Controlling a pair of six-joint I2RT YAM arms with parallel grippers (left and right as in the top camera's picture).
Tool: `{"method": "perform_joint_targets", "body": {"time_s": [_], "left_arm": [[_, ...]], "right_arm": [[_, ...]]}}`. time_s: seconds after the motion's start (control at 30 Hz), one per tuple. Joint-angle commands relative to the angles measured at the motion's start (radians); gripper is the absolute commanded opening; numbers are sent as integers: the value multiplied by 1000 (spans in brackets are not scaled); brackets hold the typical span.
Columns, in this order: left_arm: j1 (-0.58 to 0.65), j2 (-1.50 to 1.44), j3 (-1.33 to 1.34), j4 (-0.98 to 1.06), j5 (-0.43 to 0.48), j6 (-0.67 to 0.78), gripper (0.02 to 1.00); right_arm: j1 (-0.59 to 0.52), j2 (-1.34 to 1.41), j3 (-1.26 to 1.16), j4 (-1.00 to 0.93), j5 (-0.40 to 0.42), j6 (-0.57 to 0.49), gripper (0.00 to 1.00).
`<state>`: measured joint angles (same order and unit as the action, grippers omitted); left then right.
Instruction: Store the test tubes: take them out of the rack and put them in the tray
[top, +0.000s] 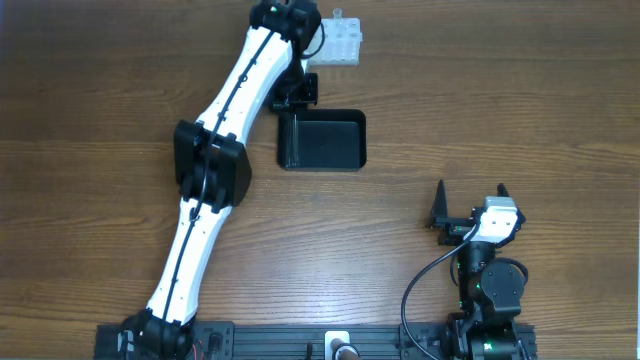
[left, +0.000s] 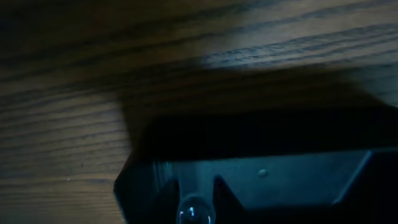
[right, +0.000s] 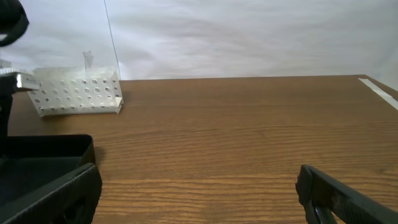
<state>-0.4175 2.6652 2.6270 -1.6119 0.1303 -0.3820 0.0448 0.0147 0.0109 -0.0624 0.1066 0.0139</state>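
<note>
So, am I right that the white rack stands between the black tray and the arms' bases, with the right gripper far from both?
Not quite: the top view shows the rack beyond the tray, on the side away from the bases. The right gripper is indeed far from both.

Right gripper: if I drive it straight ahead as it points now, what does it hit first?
Nothing, apparently: bare table ahead of the right gripper; rack and tray sit off to one side. Depth uncertain.

wooden table (top: 520, 90) with a white rack (top: 345, 48) near its far edge and a black tray (top: 330, 140) just beside it
</note>
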Motion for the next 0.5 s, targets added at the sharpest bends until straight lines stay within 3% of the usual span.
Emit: {"method": "perform_joint_targets", "body": {"time_s": [0.03,0.23,0.5], "left_arm": [[4,55,-6,4,-9,16,80],[2,56,-6,27,-9,15,115],[0,56,-6,26,-8,15,329]], "right_arm": [[2,-9,-5,-5,-2,-8,993],[2,-9,-5,-4,-2,-8,991],[2,-9,-5,-5,-2,-8,993]]}}
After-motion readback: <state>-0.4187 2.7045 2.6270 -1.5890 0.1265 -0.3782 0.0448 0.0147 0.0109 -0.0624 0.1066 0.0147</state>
